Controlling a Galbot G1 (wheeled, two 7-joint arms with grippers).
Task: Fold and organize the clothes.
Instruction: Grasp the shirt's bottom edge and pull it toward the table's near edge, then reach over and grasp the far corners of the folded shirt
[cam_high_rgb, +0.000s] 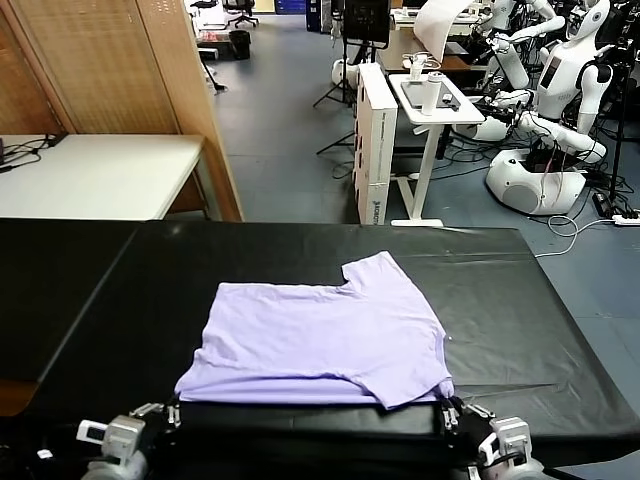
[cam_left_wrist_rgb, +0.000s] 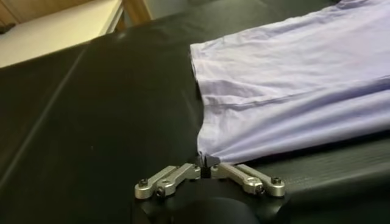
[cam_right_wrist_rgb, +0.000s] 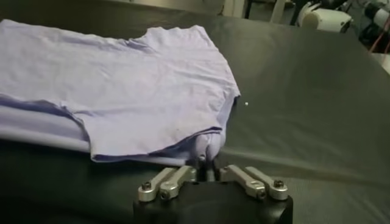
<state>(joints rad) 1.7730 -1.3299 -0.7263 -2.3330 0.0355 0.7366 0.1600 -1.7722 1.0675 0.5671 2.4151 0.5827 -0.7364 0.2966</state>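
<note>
Lavender cotton, the T-shirt (cam_high_rgb: 320, 340) is seen from the head lying partly folded on the black bench (cam_high_rgb: 90, 300). At the left wrist, the left pincer (cam_left_wrist_rgb: 207, 163) is opening at its near corner. At the right wrist, the right pincer (cam_right_wrist_rgb: 207, 159) is opening at the other. A fold seems in hand; letting go of both corners is called for next.

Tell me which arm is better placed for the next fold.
Neither alone, I'd judge: the left gripper is letting go of the T-shirt at its near left corner, the right gripper at its near right corner, so both are equally placed.
</note>
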